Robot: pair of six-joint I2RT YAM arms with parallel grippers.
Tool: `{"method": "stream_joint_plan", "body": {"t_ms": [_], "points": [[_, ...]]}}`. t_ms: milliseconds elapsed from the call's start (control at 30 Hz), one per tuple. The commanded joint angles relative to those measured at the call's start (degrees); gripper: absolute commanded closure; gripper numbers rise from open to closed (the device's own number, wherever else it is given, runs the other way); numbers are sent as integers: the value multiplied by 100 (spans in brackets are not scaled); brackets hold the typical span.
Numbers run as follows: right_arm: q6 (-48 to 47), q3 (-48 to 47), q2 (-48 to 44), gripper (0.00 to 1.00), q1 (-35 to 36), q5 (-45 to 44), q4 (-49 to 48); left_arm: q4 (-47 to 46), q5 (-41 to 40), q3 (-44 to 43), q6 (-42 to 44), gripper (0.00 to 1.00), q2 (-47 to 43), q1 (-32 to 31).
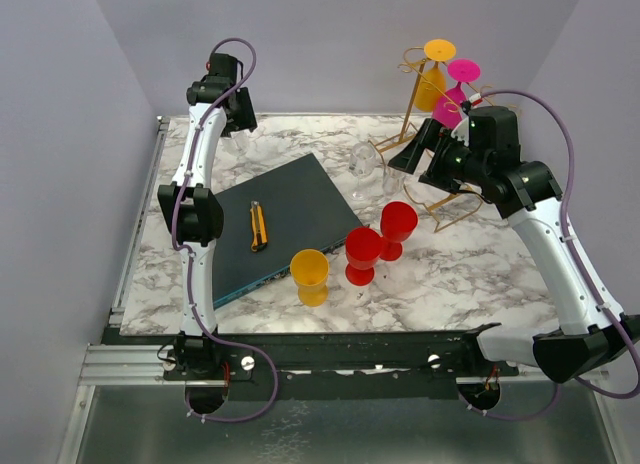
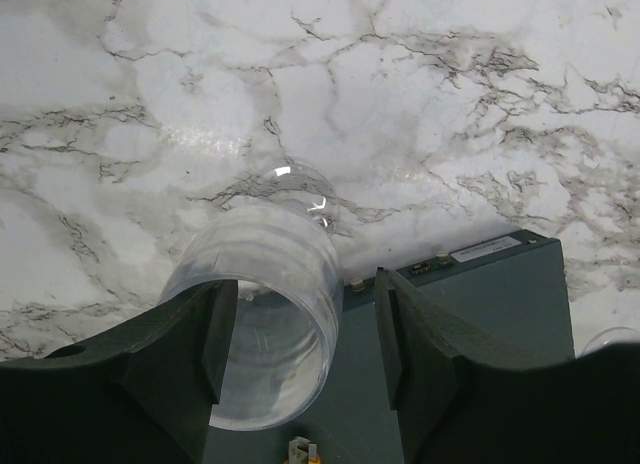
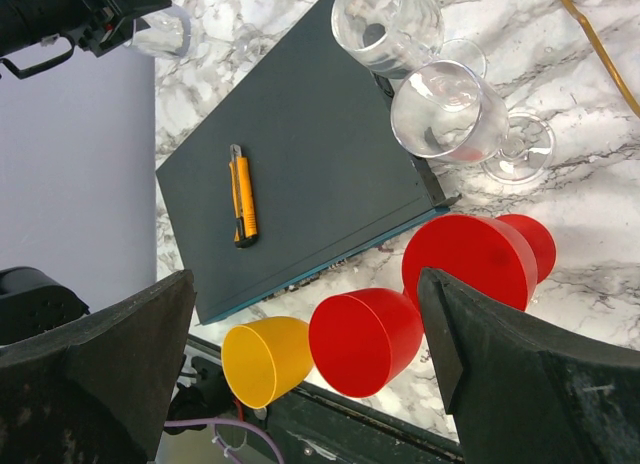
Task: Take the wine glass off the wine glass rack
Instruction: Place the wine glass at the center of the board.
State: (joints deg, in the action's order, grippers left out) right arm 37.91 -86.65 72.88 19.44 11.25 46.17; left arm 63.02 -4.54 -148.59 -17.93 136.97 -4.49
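The gold wire wine glass rack (image 1: 409,102) stands at the far right of the table. A yellow wine glass (image 1: 434,72) and a pink wine glass (image 1: 453,96) hang upside down from it. My right gripper (image 1: 422,162) hovers open just in front of the rack, high over the table, and its fingers (image 3: 120,354) hold nothing. At the far left, my left gripper (image 2: 305,284) is open at a clear glass (image 2: 262,319) standing on the marble. The left finger is over or in the glass's mouth, with a gap from the glass to the right one.
A dark board (image 1: 290,216) carrying an orange box cutter (image 1: 258,226) lies mid-table. Two clear wine glasses (image 3: 388,24) (image 3: 450,112) stand right of it. Two red glasses (image 1: 398,224) (image 1: 362,254) and a yellow glass (image 1: 310,274) stand nearer the front. A gold rack wire (image 3: 598,46) crosses the right wrist view.
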Motion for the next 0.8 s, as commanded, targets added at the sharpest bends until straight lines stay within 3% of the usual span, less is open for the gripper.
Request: {"method": "stream_joint_plan", "body": {"t_ms": [0, 767], "points": [[-7, -96, 39, 0, 33, 79, -47, -84, -22, -197, 27, 37, -81, 31], [50, -96, -176, 0, 33, -73, 58, -317, 385, -187, -145, 37, -324, -200]]}}
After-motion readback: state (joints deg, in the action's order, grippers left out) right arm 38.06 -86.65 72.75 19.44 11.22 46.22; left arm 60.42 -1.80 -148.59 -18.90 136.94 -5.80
